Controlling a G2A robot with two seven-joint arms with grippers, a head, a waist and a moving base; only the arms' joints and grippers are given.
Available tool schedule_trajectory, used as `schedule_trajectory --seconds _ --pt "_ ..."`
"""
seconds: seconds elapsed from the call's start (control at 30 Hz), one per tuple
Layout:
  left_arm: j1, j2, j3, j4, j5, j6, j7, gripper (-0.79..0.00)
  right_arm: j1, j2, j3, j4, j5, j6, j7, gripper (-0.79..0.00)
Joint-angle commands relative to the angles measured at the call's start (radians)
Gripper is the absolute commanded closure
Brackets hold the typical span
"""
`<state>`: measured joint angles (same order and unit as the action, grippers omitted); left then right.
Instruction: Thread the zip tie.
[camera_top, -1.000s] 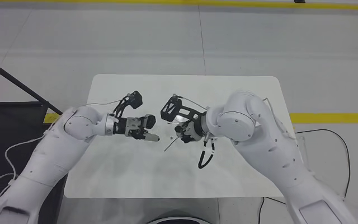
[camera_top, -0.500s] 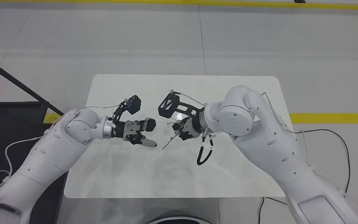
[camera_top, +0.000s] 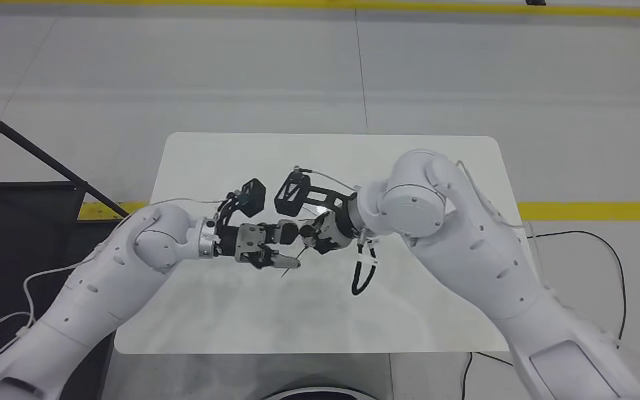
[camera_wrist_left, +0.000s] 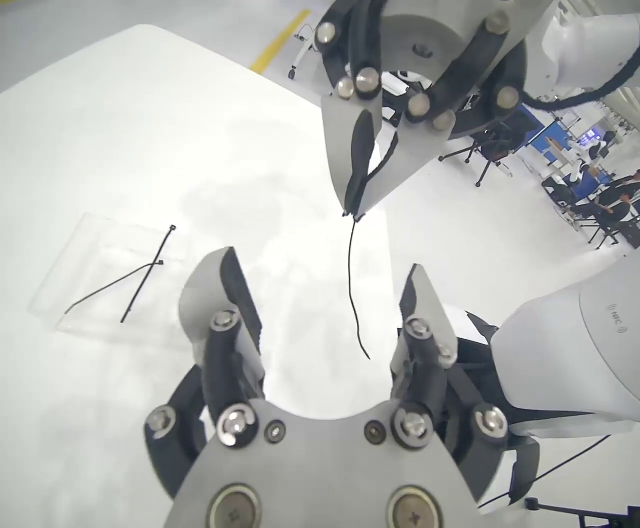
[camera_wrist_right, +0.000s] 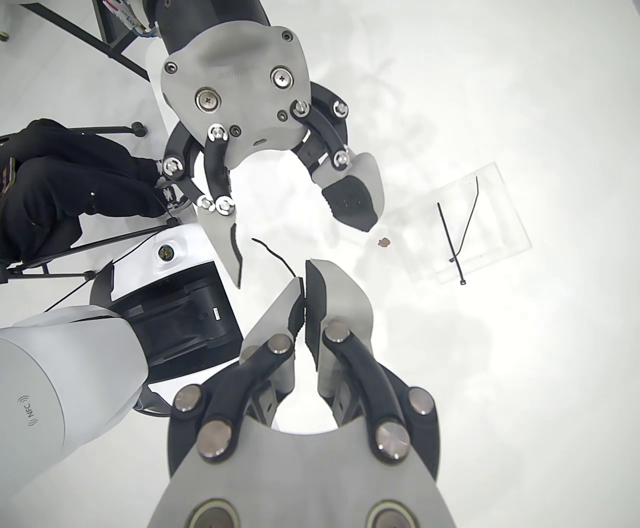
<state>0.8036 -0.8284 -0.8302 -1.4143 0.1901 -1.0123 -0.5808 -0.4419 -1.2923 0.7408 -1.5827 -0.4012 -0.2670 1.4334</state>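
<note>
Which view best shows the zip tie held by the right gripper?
The left wrist view: the zip tie extends clearly from the right gripper. The right wrist view shows a short curved end; the top view, a faint line.

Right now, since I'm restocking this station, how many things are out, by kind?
Clear plastic tray: 1
Zip ties: 3 (held zip tie in the right gripper; two loose zip ties on the tray)
Small brown speck: 1
Total: 5
</note>
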Motion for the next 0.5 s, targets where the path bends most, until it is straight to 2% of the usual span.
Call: schedule_trajectory --seconds 0.0,0.27,0.47 --pt "-0.001 -0.003 0.004 -0.002 0.006 0.0 0.01 -0.311 0.006 -0.001 -0.005 0.005 0.006 -0.002 0.0 0.0" --pt "-0.005 -0.011 0.02 -0.002 0.021 0.0 0.035 -0.246 0.026 -0.007 -0.026 0.02 0.017 -0.002 0.004 0.0" --pt "-0.014 -0.013 0.034 0.003 0.015 0.0 0.032 -0.058 0.037 -0.009 -0.038 0.028 0.021 0.004 0.005 0.0"
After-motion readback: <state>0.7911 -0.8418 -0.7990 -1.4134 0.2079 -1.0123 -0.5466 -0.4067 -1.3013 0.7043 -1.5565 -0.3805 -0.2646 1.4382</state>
